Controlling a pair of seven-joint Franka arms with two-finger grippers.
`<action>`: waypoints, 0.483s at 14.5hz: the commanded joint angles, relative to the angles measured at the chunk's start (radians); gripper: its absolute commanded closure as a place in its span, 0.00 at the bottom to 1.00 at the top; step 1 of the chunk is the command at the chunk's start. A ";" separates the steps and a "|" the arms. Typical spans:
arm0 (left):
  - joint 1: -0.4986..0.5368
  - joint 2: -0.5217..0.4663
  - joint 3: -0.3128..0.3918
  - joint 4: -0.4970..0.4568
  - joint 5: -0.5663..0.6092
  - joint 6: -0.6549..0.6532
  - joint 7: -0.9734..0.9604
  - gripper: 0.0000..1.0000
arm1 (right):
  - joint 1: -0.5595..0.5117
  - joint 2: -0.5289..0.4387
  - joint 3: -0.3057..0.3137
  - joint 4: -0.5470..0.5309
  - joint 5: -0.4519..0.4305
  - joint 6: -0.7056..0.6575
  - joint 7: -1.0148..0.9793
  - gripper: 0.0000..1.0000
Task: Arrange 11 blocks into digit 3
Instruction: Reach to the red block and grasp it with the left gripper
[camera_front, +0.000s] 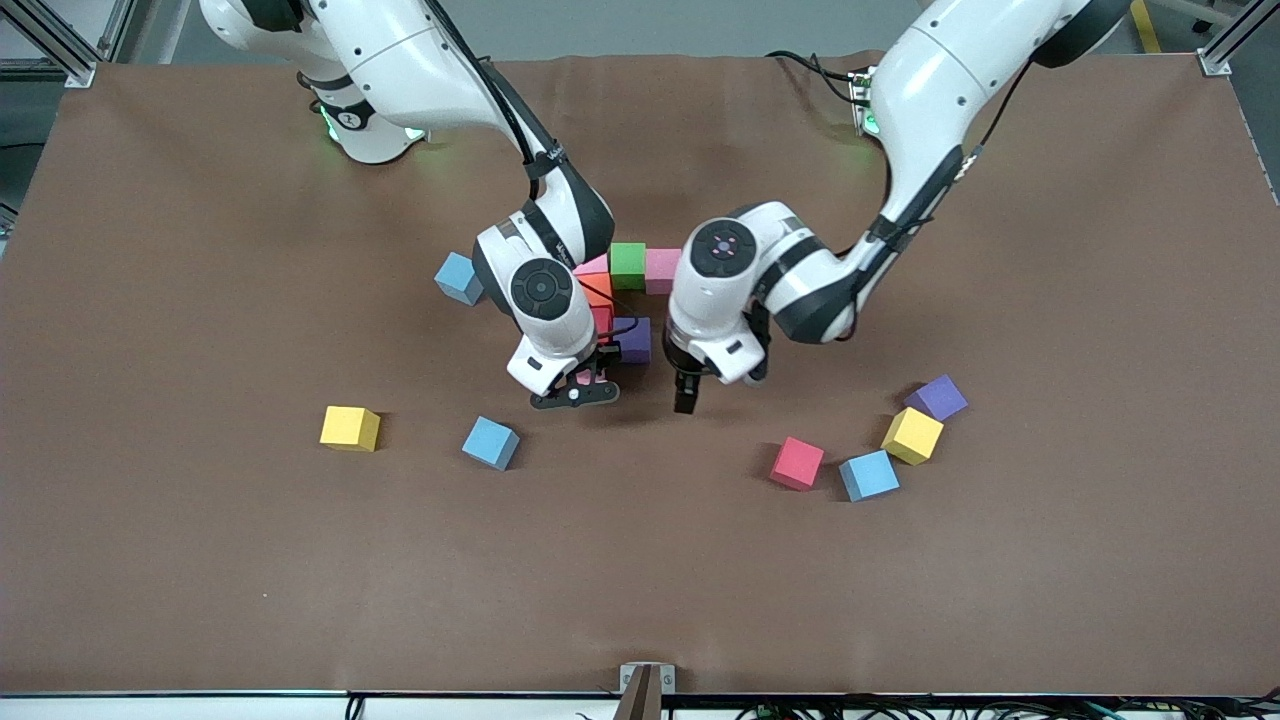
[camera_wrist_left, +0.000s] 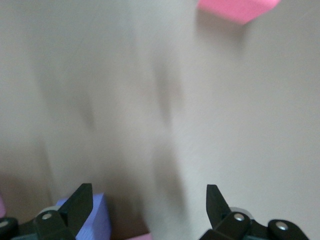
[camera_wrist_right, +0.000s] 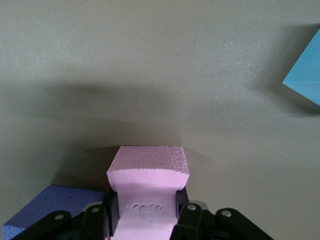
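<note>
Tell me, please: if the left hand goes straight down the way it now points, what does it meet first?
Probably only the bare table. The left hand is open and empty, and nothing lies between its fingers in the left wrist view.

Evenly and brightly lit from overhead across the matte brown table cover (camera_front: 200, 560); only short, soft shadows beside the small foam cubes and under both arms. No glare on the cover. Front view sharp throughout. Left wrist view smeared by motion blur, with streaky grey shadows. Right wrist view crisp, broad soft shadow around the gripped pale pink foam cube (camera_wrist_right: 148, 172).
</note>
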 joint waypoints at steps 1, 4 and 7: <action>0.068 -0.019 -0.006 -0.007 -0.027 -0.005 0.120 0.00 | 0.009 0.025 0.005 0.018 0.021 0.001 0.023 1.00; 0.115 0.000 0.006 0.033 -0.013 -0.005 0.243 0.00 | 0.014 0.025 0.005 0.018 0.021 0.001 0.049 1.00; 0.125 0.012 0.057 0.062 -0.013 -0.005 0.393 0.00 | 0.019 0.030 0.005 0.024 0.023 0.001 0.052 1.00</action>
